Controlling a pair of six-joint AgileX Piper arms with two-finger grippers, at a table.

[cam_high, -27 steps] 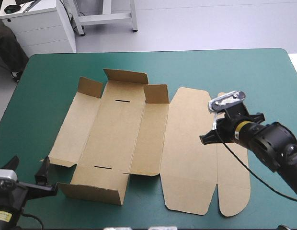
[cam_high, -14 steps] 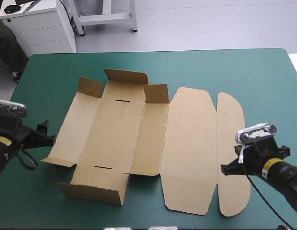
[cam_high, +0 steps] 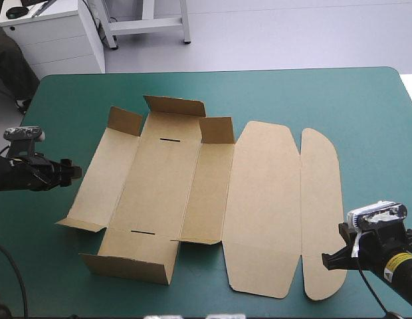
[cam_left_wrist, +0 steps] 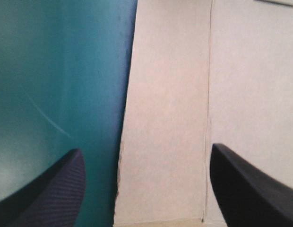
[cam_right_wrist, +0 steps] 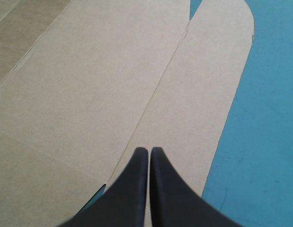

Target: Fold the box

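The brown box (cam_high: 193, 186) lies spread out on the teal-green cover (cam_high: 306, 93). Its far small flaps (cam_high: 216, 129) and near end wall (cam_high: 129, 266) stand raised. The wide lid panel (cam_high: 262, 206) and the rounded tuck flap (cam_high: 322, 212) lie flat. My left gripper (cam_high: 72, 173) is open just off the box's left side panel. In the left wrist view that panel (cam_left_wrist: 165, 113) lies ahead between the left gripper (cam_left_wrist: 145, 149) fingers. My right gripper (cam_high: 329, 259) is shut and holds nothing, over the near end of the rounded flap (cam_right_wrist: 203, 94), as the right wrist view's right gripper (cam_right_wrist: 149, 150) shows.
A dark slot (cam_high: 170, 140) marks the far end of the box's middle panel and another slot (cam_high: 142, 232) the near end. Bare teal-green cover runs along the far edge and to the right of the rounded flap (cam_right_wrist: 264, 142).
My left gripper has come up from the table's near left corner to the box's left side panel. My right gripper has drawn back from over the lid to the flap's near end.
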